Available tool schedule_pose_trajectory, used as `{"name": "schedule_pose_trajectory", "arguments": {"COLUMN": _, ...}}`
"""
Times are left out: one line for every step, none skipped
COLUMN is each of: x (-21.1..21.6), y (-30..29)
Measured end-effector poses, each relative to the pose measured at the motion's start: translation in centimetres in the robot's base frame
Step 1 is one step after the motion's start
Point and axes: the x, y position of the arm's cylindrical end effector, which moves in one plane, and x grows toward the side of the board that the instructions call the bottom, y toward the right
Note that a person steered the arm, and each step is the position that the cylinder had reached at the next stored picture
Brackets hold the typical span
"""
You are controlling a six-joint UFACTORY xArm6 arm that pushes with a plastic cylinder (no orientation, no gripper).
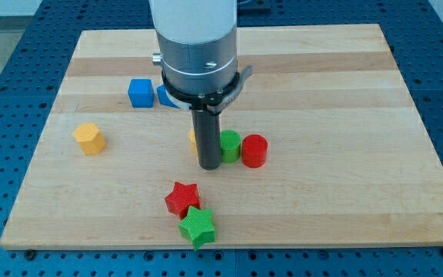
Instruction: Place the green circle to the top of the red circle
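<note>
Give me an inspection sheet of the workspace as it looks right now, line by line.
Surface: wooden board, pale, flat, no marks seen.
Job's things: green circle sits at the view's left of the red circle, touching or nearly so; not above it yet.
Clutter: blue cube; second blue block partly hidden by the arm; yellow block at the view's left; another yellow block mostly hidden behind the rod; red star touching green star.
Grippers: none; my tip is at the green circle's left edge.
Cables: nothing seen.
Surroundings: blue perforated table around the board.
</note>
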Motion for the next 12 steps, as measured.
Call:
{"name": "schedule_pose_trajectory", "arguments": {"x": 0.0, "y": 0.0}}
{"name": "schedule_pose_trajectory", "arguments": {"x": 0.5, "y": 0.4}}
{"name": "schedule_pose_trajectory", "arguments": {"x": -1.6, "y": 2.2}}
{"name": "schedule_pose_trajectory", "arguments": {"x": -2.8, "y": 2.7}}
{"name": "schedule_pose_trajectory", "arguments": {"x": -2.8, "y": 2.9}}
{"name": "schedule_pose_trajectory", "arguments": {"x": -2.8, "y": 3.0}}
{"name": "schedule_pose_trajectory", "arguments": {"x": -2.7, "y": 4.6}}
{"name": "schedule_pose_trajectory", "arguments": {"x": -3.3, "y": 5.2}}
{"name": "schedule_pose_trajectory", "arguments": {"x": -3.8, "y": 5.3}}
{"name": "schedule_pose_trajectory", "arguments": {"x": -5.2, "y": 5.7}}
{"name": "schedule_pose_trajectory", "arguments": {"x": -5.3, "y": 5.9}}
{"name": "schedule_pose_trajectory", "arguments": {"x": -5.6, "y": 8.3}}
